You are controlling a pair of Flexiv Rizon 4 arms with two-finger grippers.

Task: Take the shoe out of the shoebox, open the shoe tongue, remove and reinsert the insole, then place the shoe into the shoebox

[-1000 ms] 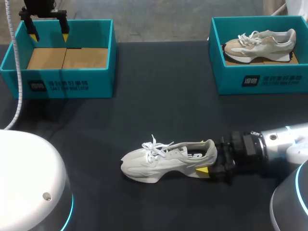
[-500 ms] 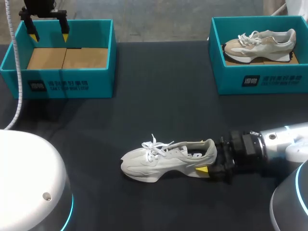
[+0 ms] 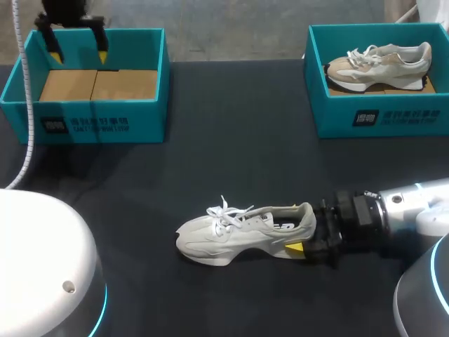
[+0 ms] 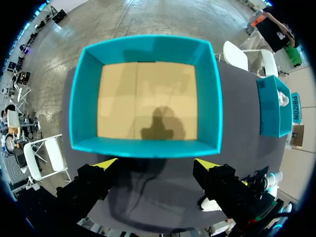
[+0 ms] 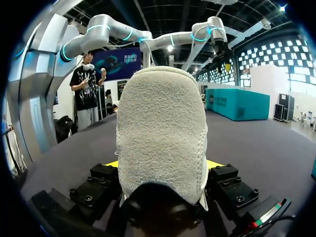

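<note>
Up front, a white shoe (image 3: 238, 235) lies on the dark table (image 3: 231, 140).

From above, the shoe (image 3: 238, 232) hides the far finger of the right hand (image 3: 303, 230).

Heel of the off-white shoe (image 5: 162, 128) fills the centre of the frame, clamped from both sides by the right gripper (image 5: 163, 165), yellow fingertips (image 5: 110, 164) just showing at either flank; teal shoebox (image 5: 236, 103) on the dark table (image 5: 269, 148) well ahead, left gripper (image 5: 223, 55) hanging above it
</note>
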